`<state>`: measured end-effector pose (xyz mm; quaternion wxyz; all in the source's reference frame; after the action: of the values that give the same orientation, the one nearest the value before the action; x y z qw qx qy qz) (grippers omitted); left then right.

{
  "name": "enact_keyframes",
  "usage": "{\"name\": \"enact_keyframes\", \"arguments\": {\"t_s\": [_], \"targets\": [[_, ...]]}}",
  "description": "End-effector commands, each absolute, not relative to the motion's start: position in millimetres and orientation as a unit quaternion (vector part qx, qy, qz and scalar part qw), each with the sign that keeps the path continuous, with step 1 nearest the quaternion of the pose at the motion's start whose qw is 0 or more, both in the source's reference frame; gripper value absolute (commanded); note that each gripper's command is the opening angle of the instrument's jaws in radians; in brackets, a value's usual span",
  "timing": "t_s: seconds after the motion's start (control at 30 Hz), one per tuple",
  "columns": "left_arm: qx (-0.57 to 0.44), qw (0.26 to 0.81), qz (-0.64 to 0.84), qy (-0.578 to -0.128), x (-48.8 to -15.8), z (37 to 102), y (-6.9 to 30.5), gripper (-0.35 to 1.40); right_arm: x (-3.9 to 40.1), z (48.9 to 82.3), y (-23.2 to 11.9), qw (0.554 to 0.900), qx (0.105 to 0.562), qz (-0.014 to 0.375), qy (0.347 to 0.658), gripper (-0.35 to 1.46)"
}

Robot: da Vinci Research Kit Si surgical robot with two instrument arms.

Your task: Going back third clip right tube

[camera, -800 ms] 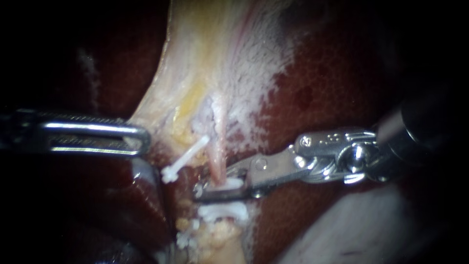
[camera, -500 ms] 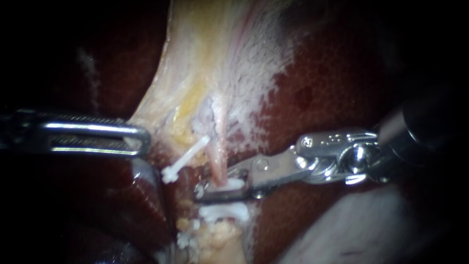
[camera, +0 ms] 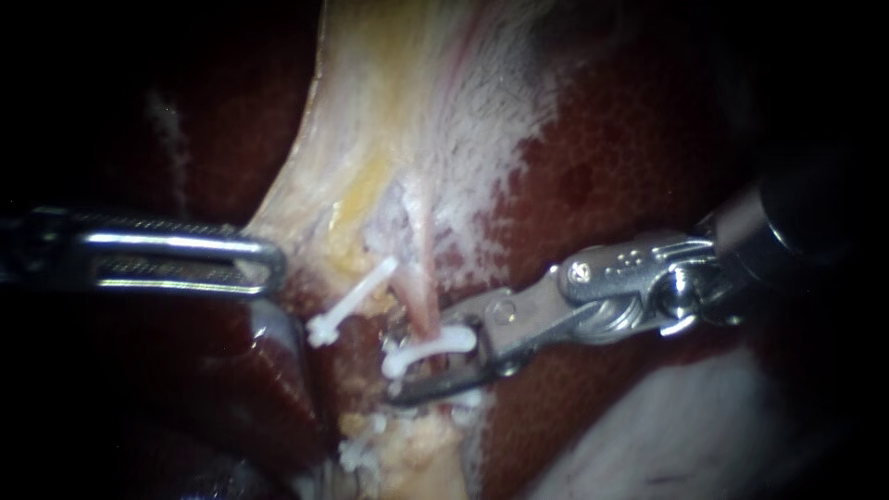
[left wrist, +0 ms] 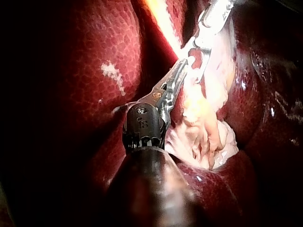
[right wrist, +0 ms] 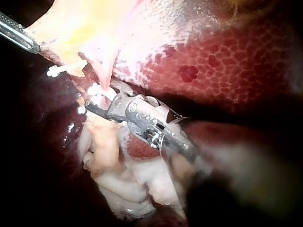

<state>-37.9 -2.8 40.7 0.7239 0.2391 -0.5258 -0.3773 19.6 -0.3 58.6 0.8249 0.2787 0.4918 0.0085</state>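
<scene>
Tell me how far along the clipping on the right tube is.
Done: a white clip sits closed across the right tube. In hand: the right instrument has its jaws open around that clip, while the left instrument grips the edge of the pale tissue. Left: backing the right instrument clear; it has not yet pulled away.

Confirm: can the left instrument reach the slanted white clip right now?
Probably not freely: the left instrument is clamped on the pale tissue. The slanted clip lies just past its tip, nothing between.
</scene>
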Motion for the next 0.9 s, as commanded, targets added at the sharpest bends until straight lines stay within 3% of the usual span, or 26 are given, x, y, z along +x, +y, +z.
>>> {"name": "enact_keyframes", "arguments": {"t_s": [0.03,0.53,0.9], "targets": [[0.239,0.724,-0.377,-0.526,-37.9,40.6,-2.8,-0.35,19.6,58.6,-0.3,0.826,0.271,0.008,0.493,0.51],[0.239,0.724,-0.377,-0.526,-37.5,41.5,-2.5,-0.35,15.2,57.8,-0.6,0.832,0.242,0.001,0.499,0.57],[0.237,0.725,-0.377,-0.526,-37.2,42.3,-2.3,-0.35,11.0,55.4,1.5,0.85,0.183,0.02,0.494,0.59]]}}
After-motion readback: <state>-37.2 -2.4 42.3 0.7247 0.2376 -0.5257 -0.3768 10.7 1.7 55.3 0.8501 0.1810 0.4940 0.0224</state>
